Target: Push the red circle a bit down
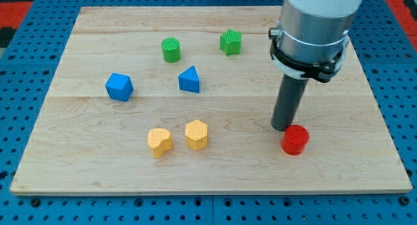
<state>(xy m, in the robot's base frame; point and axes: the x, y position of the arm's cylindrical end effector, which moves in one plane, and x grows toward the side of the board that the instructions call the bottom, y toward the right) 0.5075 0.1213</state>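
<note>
The red circle (294,139) is a short red cylinder lying on the wooden board (98,166) at the view's lower right. My tip (283,128) is the lower end of the dark rod that comes down from the grey arm at the view's top right. The tip stands just above and slightly left of the red circle, touching it or nearly so.
A green cylinder (171,49) and a green star-like block (230,42) lie near the view's top. A blue block (119,87) and a blue triangle (189,79) lie mid-left. A yellow heart (159,141) and a yellow hexagon (196,134) lie at lower centre.
</note>
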